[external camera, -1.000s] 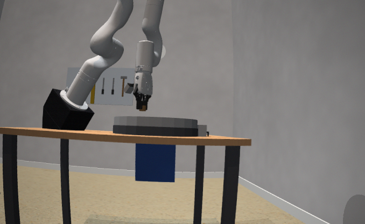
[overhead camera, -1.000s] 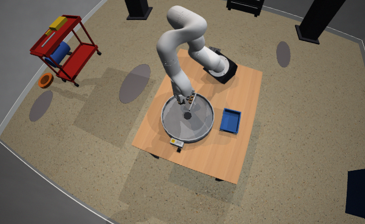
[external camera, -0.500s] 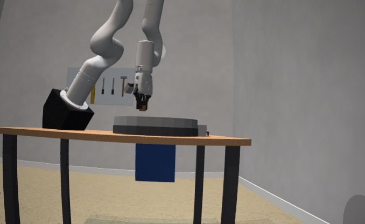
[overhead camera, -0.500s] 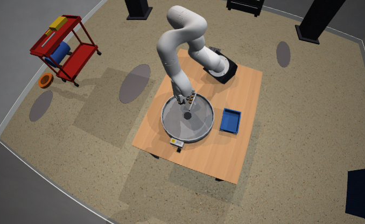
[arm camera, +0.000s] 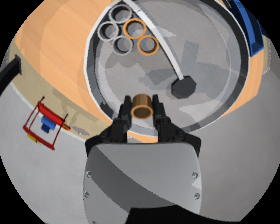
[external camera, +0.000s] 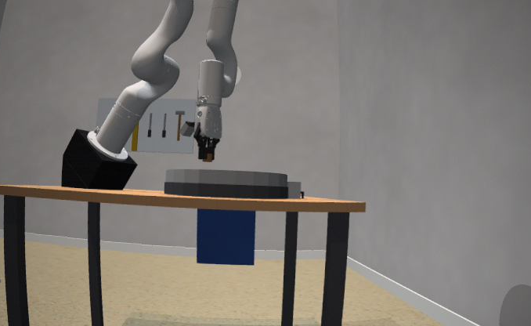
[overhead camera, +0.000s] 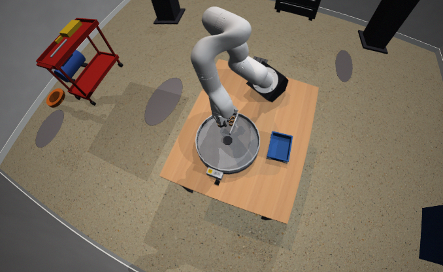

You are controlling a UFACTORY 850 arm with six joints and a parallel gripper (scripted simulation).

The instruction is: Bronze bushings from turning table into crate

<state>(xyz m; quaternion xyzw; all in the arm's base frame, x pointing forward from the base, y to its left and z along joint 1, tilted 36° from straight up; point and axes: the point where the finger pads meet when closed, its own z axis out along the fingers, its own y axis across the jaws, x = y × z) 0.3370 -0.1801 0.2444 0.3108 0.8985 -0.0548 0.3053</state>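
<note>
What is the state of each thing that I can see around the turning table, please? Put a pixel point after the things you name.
gripper (external camera: 207, 155) (arm camera: 141, 101): shut on a bushing
held bronze bushing (external camera: 207, 157) (arm camera: 142, 111): raised above the turning table
two other bronze bushings: on the turning table
three steel bushings: on the turning table
crate (overhead camera: 279, 147) (arm camera: 256, 47): open-topped, no bushing visible inside
turning table (overhead camera: 213, 153) (external camera: 225, 178) (arm camera: 211, 107): cannot tell whether turning
</note>
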